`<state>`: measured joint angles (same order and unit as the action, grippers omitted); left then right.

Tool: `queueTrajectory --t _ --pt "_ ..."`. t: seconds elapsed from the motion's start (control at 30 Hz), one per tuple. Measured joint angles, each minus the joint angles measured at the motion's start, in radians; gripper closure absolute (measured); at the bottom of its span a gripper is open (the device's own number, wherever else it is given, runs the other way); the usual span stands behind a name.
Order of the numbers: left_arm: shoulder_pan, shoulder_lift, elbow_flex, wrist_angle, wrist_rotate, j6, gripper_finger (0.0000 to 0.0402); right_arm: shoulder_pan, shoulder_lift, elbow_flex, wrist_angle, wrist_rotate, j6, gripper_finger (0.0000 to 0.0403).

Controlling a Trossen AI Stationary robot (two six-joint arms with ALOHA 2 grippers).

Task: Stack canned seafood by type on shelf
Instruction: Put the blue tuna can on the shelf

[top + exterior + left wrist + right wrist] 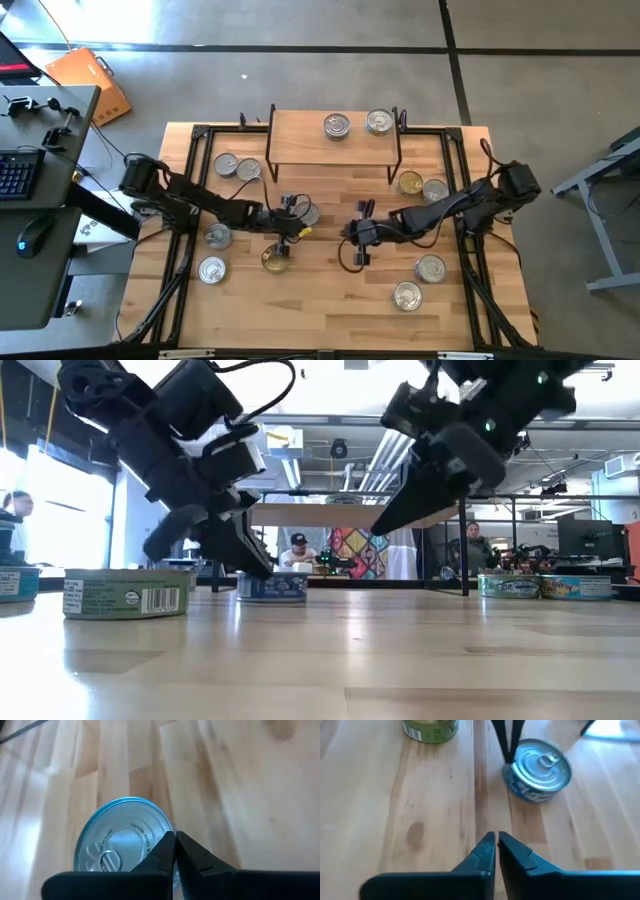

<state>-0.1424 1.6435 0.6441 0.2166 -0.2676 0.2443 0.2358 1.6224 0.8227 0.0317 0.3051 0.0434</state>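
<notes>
we are hovering our left hand [175, 851], fingers pressed together, beside a round silver-lidded tin [122, 840] on the wooden worktop [240, 795] (right hand [496, 849] is waiting closed nearby, mid-worktop).

The left tool [175, 842] hides part of a silver tin [122, 837], its label seemingly unreadable.

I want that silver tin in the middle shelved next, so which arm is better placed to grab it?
Probably the left. Its claw hangs shut right over the silver tin; the right claw is shut over bare wood.
</notes>
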Motion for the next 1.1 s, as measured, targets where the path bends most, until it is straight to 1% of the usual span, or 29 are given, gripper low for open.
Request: queueTrajectory --t 0.1,0.23,0.43,0.5,0.57,0.7,0.83,0.9,1.0,1.1 --pt "-0.01 -0.039 0.01 0.015 0.008 -0.022 0.0401 -0.01 0.018 -0.032 0.099 0.013 -0.123 0.0348" --pt "-0.009 -0.08 0.01 0.004 0.017 -0.047 0.0401 -0.022 0.044 -0.064 0.19 0.064 -0.296 0.0284" --pt "0.003 -0.109 0.011 0.017 0.082 -0.073 0.0401 -0.048 0.139 -0.073 0.355 0.06 -0.537 0.0193" --pt "0.011 -0.109 0.011 0.017 0.108 -0.079 0.0402 -0.052 0.185 -0.073 0.435 0.068 -0.638 0.0173" --pt "0.019 -0.109 0.011 0.021 0.119 -0.086 0.0401 -0.053 0.23 -0.073 0.537 0.086 -0.716 0.0163" --pt "0.025 -0.109 0.011 0.031 0.126 -0.094 0.0401 -0.053 0.309 -0.059 0.671 0.089 -0.797 0.016" --pt "0.025 -0.109 0.012 0.049 0.139 -0.086 0.0401 -0.053 0.369 -0.004 0.686 0.114 -0.8 0.016" --pt "0.024 -0.109 0.012 0.051 0.139 -0.086 0.0401 -0.053 0.386 0.019 0.685 0.136 -0.781 0.0168" --pt "0.017 -0.109 0.013 0.047 0.138 -0.087 0.0401 -0.051 0.391 0.04 0.664 0.181 -0.769 0.0203" --pt "0.007 -0.121 0.014 0.03 0.093 -0.085 0.0401 -0.042 0.381 0.056 0.604 0.261 -0.708 0.0267"
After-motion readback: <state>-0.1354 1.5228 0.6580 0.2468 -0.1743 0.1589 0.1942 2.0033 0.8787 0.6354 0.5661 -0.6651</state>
